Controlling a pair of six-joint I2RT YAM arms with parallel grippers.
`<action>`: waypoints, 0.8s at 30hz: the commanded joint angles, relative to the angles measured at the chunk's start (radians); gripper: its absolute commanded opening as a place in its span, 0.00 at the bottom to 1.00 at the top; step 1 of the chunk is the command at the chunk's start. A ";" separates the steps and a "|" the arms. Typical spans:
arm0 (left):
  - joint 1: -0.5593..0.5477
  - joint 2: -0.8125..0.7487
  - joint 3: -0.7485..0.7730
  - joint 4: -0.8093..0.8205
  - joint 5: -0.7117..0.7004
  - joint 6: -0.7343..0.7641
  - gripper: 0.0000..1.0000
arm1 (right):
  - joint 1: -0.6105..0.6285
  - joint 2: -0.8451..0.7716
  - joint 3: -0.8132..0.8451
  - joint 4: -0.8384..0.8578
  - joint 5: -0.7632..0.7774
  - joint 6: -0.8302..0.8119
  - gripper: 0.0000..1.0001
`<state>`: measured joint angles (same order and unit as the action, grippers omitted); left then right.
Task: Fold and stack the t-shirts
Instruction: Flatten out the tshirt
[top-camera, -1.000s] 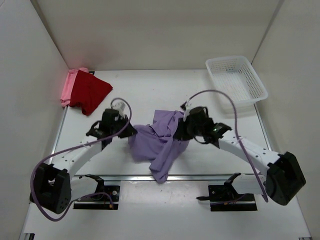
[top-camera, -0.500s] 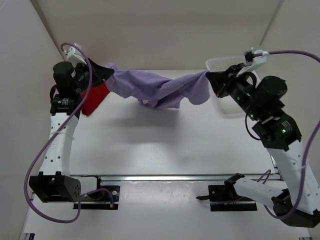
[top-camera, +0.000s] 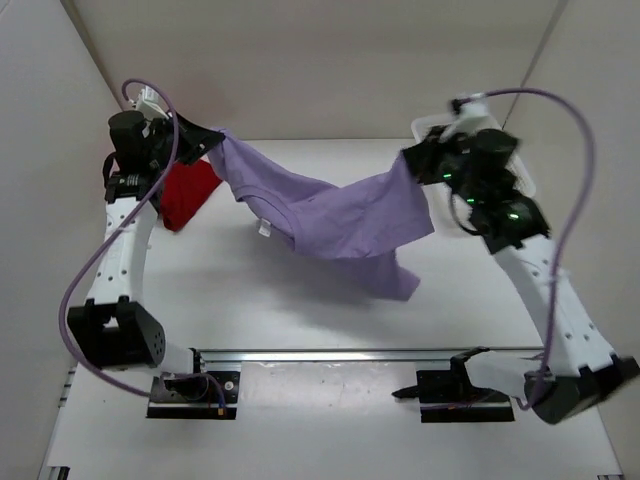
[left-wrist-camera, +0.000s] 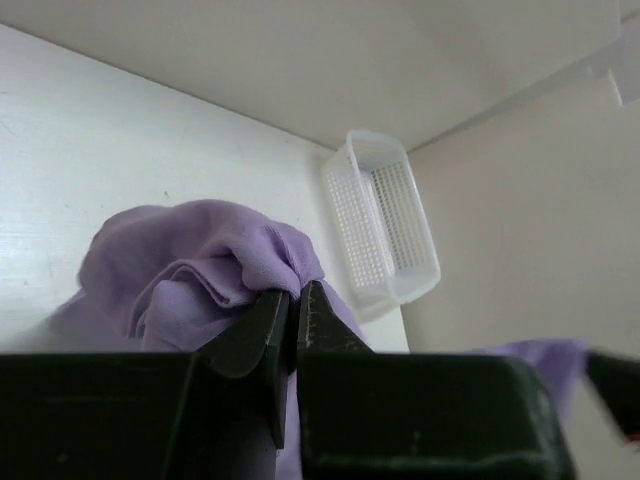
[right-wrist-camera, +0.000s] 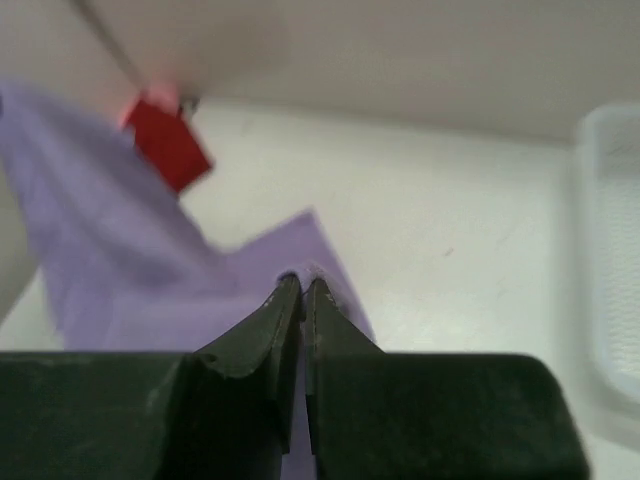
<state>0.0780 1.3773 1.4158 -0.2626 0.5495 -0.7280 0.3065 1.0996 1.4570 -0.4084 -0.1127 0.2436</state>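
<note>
- Left gripper (top-camera: 212, 141) is pinched on one upper edge of the lavender shirt (top-camera: 340, 212).
- Right gripper (top-camera: 408, 162) is pinched on the opposite edge, so we hold the shirt spread in the air.
- Its lower hem hangs over the mid-table (top-camera: 300, 310); we see bare surface in front of it.
- Dark red shirt (top-camera: 188, 190) lies far-left, and the basket (left-wrist-camera: 368, 235) far-right.
</note>
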 joint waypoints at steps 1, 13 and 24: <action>0.020 0.073 0.132 0.099 0.037 -0.100 0.00 | 0.202 0.072 -0.033 0.034 -0.051 -0.019 0.00; -0.006 0.258 0.693 0.083 0.000 -0.241 0.00 | 0.893 0.374 0.328 -0.076 -0.177 -0.061 0.00; -0.298 0.382 0.782 0.023 -0.102 -0.053 0.00 | 0.135 -0.131 -0.662 0.714 -0.602 0.662 0.00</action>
<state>-0.0780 1.7000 2.1933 -0.2119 0.4824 -0.8730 0.6231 1.0756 1.0954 0.0078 -0.5335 0.5667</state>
